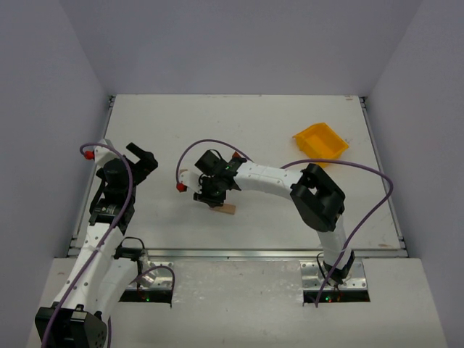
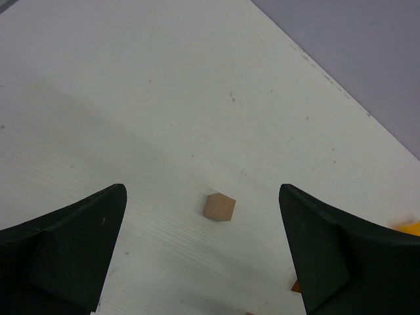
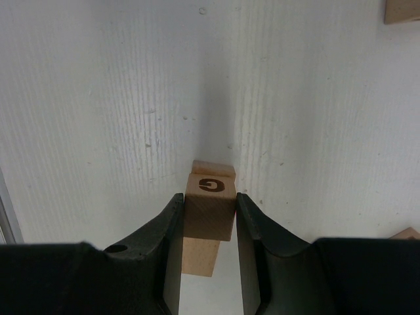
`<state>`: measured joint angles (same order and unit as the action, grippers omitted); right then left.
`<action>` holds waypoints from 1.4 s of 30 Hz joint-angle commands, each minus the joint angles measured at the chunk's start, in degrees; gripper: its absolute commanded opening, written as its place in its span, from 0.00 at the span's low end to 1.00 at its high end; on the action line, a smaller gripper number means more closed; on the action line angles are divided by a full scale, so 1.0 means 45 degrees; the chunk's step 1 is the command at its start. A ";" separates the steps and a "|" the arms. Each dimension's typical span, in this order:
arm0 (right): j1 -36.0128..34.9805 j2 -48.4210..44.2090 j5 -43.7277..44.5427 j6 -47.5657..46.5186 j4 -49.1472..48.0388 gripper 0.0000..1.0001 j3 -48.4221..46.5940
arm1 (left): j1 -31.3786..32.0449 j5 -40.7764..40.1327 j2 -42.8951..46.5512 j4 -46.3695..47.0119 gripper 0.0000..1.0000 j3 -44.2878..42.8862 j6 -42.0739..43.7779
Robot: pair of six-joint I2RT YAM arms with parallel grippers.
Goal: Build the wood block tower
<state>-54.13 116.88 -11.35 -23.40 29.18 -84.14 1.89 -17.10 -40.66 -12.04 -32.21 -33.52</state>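
Note:
My right gripper (image 3: 209,209) is shut on a tan wooden cube marked G (image 3: 210,186). The cube sits directly over a paler oblong block (image 3: 199,257) lying on the table; whether they touch I cannot tell. From above, the right gripper (image 1: 211,191) hovers at the table's middle with the oblong block (image 1: 224,210) poking out below it. My left gripper (image 2: 201,189) is open over bare table, and a small reddish-brown block (image 2: 218,207) lies just ahead between its fingers. The left gripper (image 1: 142,156) stands at the table's left side.
A yellow bin (image 1: 320,141) rests at the back right of the table (image 1: 275,116). Two more wooden blocks show at the right wrist view's edges, one at the top right (image 3: 401,10) and one at the right (image 3: 408,233). Grey walls enclose the table.

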 commanded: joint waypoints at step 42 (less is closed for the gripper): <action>-0.0003 0.0140 0.0100 0.0981 0.0508 0.23 -0.0756 | 0.0029 0.0187 -0.0260 0.0587 1.00 -0.0285 -0.0052</action>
<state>-54.13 117.95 -10.52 -20.27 30.15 -85.76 1.89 -16.67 -41.89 -11.84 -32.21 -33.52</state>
